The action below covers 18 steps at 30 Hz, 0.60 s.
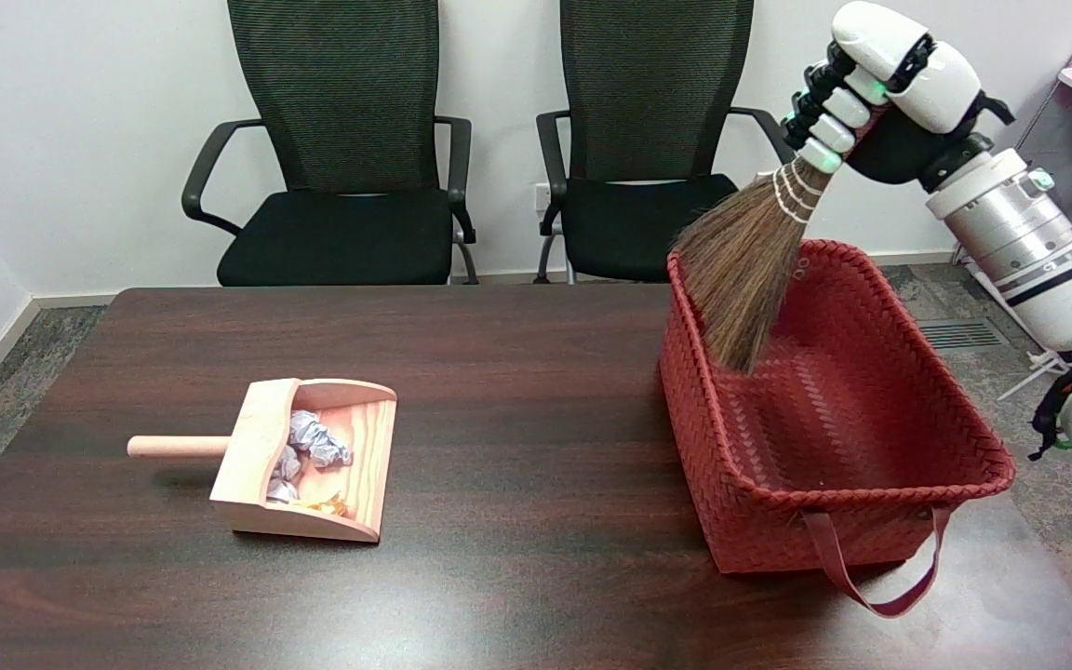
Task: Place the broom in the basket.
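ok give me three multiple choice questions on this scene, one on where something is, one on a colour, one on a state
1. Where are the broom bristle tips?
A. inside the basket, over its far left part
B. on the table by the dustpan
C. on a chair seat

2. What colour is the basket?
A. blue
B. red
C. white

3. What is the right hand doing?
A. hanging open, holding nothing
B. resting on the table
C. gripping the broom at its bound top end

Answers:
1. A, the bristles dip below the far rim.
2. B, the weave and strap handle are red.
3. C, the fingers wrap the broom just above its white binding.
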{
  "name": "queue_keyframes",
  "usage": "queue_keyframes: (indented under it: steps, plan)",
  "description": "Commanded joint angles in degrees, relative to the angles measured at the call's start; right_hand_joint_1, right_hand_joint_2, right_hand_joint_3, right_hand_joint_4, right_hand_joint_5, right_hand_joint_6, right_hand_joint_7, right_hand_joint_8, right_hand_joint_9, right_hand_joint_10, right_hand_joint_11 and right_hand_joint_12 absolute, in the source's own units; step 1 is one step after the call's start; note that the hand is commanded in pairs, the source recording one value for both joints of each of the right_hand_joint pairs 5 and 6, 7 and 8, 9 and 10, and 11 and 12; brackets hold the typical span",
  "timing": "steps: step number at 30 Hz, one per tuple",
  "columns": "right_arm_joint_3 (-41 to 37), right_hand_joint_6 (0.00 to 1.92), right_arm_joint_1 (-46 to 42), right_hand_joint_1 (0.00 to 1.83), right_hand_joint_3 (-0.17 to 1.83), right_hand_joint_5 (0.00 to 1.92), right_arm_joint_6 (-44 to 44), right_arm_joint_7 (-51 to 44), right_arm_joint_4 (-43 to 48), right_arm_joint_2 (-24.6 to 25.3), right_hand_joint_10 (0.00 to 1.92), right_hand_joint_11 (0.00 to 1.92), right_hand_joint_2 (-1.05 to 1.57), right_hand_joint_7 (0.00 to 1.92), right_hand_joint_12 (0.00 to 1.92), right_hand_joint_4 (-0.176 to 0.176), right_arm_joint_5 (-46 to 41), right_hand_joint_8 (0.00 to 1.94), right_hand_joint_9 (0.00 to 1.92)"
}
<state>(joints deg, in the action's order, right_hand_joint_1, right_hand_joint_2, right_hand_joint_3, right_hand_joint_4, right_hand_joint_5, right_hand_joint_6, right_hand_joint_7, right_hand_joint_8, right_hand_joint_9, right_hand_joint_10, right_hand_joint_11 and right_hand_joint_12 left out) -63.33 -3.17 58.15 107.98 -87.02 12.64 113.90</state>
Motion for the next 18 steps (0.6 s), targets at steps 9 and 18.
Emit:
queue_keyframes:
  steps: [9, 18]
  plan:
    - [3.13, 1.92, -0.08, 1.02, 0.44, 1.92, 8.56, 7.87, 9.51, -0.07, 1.92, 1.92, 1.57, 1.92, 1.92, 0.014, 2.61, 1.92, 1.92]
    - [5.63, 1.92, -0.08, 1.03, 0.46, 1.92, 10.64, 9.69, 12.11, -0.07, 1.92, 1.92, 1.57, 1.92, 1.92, 0.014, 2.20, 1.92, 1.92]
